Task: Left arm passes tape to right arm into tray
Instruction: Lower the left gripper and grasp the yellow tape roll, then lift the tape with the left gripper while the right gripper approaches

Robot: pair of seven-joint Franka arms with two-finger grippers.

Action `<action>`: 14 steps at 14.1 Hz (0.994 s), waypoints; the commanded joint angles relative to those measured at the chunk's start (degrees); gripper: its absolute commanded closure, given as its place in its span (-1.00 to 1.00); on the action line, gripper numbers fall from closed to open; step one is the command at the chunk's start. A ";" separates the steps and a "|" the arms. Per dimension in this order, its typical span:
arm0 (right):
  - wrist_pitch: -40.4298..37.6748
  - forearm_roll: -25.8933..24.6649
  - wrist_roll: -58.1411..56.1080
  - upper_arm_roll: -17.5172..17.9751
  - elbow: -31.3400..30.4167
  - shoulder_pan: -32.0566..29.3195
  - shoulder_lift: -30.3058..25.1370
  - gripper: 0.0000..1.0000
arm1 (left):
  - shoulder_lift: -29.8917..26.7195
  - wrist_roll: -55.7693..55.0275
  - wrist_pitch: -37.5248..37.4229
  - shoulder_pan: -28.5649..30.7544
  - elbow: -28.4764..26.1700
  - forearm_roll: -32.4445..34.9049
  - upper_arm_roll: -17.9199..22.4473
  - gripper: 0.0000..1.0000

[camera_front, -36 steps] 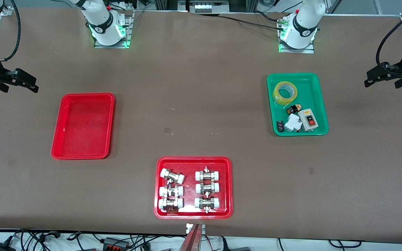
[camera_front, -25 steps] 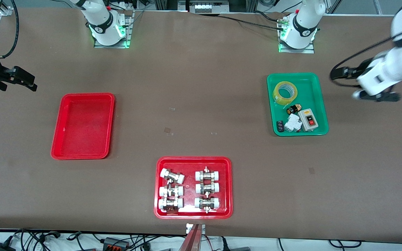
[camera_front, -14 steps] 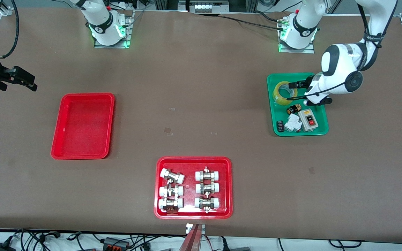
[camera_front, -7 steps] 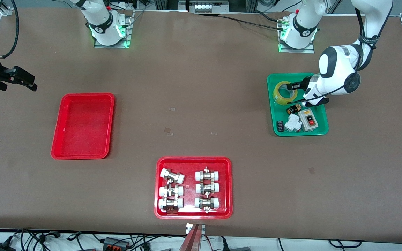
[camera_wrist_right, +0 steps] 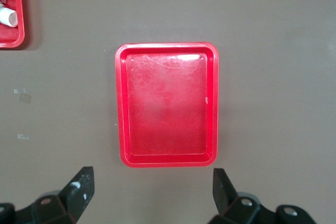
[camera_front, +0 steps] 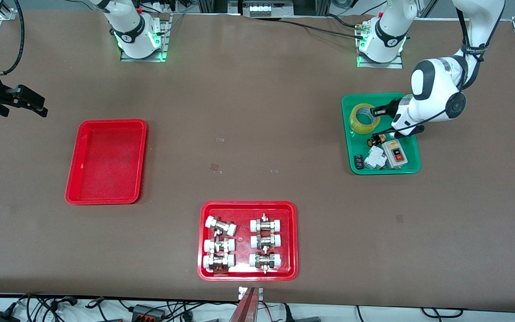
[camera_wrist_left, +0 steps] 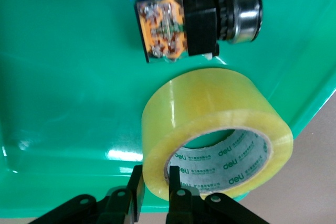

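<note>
The left gripper [camera_wrist_left: 155,192] straddled the wall of the tape [camera_wrist_left: 212,135] in the green tray [camera_front: 407,167], fingers [camera_wrist_left: 179,195] closed on it for lifting; the right gripper [camera_wrist_right: 152,190] waited, fingers spread, above the desk near the empty red tray [camera_front: 72,197].

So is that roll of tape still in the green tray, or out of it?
In. The tape sits in the green tray; the left hand straddles its wall.

Front view: high, facing the robot bases, covering the whole table. Left wrist view: very close, looking down on the tape [camera_wrist_left: 215,135] in the green tray [camera_wrist_left: 63,77]. Right wrist view: higher, straight down on the red tray [camera_wrist_right: 122,129]. Front view shares both.
</note>
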 commanded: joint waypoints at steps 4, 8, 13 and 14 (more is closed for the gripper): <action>-1.08 0.66 -0.35 -0.15 1.00 0.27 0.07 -1.00 | -5.27 0.55 -6.07 -0.14 5.33 0.16 -0.32 0.93; -1.16 0.66 -0.35 -0.15 1.00 0.27 0.06 -1.00 | -5.36 -3.04 -19.33 -0.41 16.30 0.25 -0.84 0.99; -1.16 0.93 -0.18 0.03 1.00 1.32 0.41 -1.00 | 0.51 -14.29 -28.67 -2.69 35.02 -10.90 -9.79 0.99; -1.25 0.93 -0.35 0.03 1.00 2.11 0.76 -1.00 | 1.05 -15.00 -28.59 -3.74 38.27 -11.17 -12.77 0.99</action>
